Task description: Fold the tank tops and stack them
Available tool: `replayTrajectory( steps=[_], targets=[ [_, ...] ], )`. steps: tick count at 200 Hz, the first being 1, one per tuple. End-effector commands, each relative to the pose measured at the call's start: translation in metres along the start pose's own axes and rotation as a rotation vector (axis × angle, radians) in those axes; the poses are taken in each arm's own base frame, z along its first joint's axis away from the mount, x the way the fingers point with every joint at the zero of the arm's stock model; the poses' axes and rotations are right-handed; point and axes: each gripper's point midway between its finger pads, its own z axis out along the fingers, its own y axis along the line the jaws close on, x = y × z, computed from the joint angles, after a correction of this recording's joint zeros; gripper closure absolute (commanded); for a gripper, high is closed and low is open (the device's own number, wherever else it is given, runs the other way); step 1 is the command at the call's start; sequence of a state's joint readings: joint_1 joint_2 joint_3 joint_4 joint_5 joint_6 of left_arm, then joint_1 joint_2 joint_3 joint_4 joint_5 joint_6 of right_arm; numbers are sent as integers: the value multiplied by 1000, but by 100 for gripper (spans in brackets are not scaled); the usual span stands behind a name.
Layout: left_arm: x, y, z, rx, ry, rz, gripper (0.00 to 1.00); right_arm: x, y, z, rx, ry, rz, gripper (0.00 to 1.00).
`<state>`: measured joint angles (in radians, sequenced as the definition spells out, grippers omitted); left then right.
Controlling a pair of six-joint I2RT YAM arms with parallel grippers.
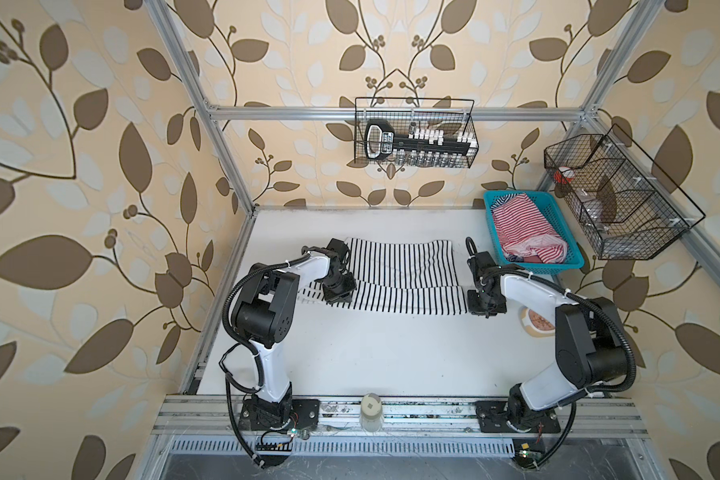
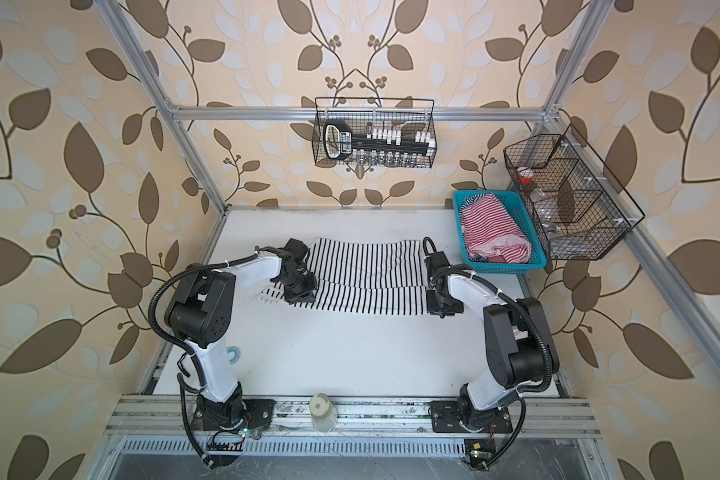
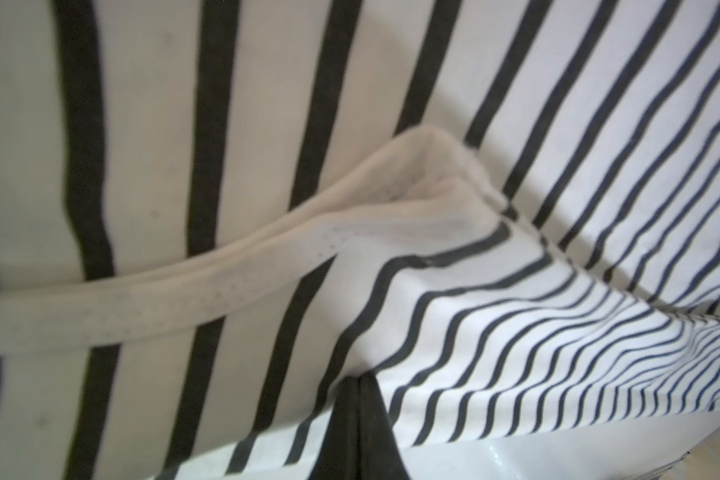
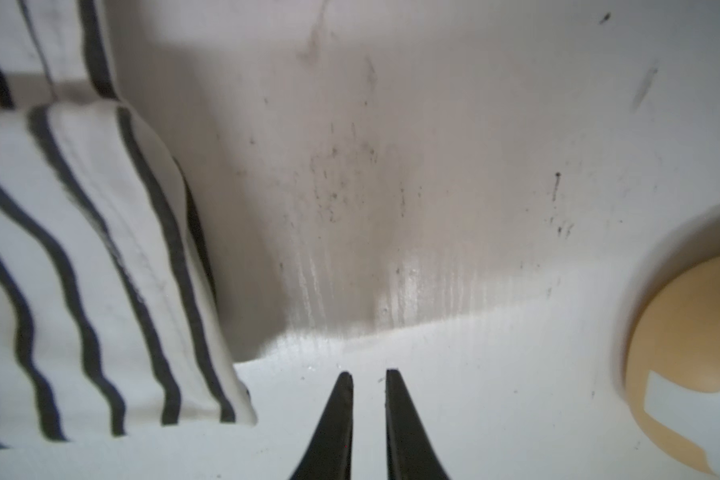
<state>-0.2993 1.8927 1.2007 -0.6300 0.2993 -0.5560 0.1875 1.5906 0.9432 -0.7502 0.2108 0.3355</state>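
Observation:
The black-striped tank top (image 1: pixel 400 266) (image 2: pixel 366 266) lies spread across the white table, its near part folded over into a long band. My left gripper (image 1: pixel 337 296) (image 2: pixel 301 294) is at the band's left end. In the left wrist view it (image 3: pixel 358 382) is shut on that top's fabric (image 3: pixel 516 332), which lies beneath its fingertips. My right gripper (image 1: pixel 485 306) (image 2: pixel 443 308) hovers just off the band's right end. In the right wrist view it (image 4: pixel 368 374) stands open by a narrow gap with nothing in it, the folded edge (image 4: pixel 80 291) beside it. The red-striped tank top (image 1: pixel 524 232) (image 2: pixel 491 228) lies crumpled in a teal basket (image 1: pixel 541 270).
The teal basket (image 2: pixel 504 270) stands at the back right of the table. A tan round object (image 1: pixel 537 322) (image 4: pixel 691 353) lies by the right arm. Wire baskets hang on the back wall (image 1: pixel 416 133) and right frame (image 1: pixel 616 199). A pale jar (image 1: pixel 371 409) sits on the front rail.

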Motion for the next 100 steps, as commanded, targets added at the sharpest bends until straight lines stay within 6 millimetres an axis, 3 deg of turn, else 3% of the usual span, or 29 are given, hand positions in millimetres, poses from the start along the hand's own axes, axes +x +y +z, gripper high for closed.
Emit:
replayTrajectory(
  steps=[1, 24, 53, 77, 100],
  targets=[
    [23, 38, 23, -116, 87, -60, 95, -14, -1, -22, -12, -52, 1, 81],
    [16, 14, -3, -49, 41, -36, 87, -30, 12, -44, -78, -115, 5, 77],
    [-2, -14, -35, 13, -30, 14, 81, -49, 44, -65, -215, -178, -14, 74],
    [-17, -27, -42, 26, -53, 29, 80, -58, 71, -61, -318, -161, -21, 75],
    [-27, -36, -36, 46, -51, 24, 80, -63, 92, -49, -358, -136, -39, 79]
  ],
)
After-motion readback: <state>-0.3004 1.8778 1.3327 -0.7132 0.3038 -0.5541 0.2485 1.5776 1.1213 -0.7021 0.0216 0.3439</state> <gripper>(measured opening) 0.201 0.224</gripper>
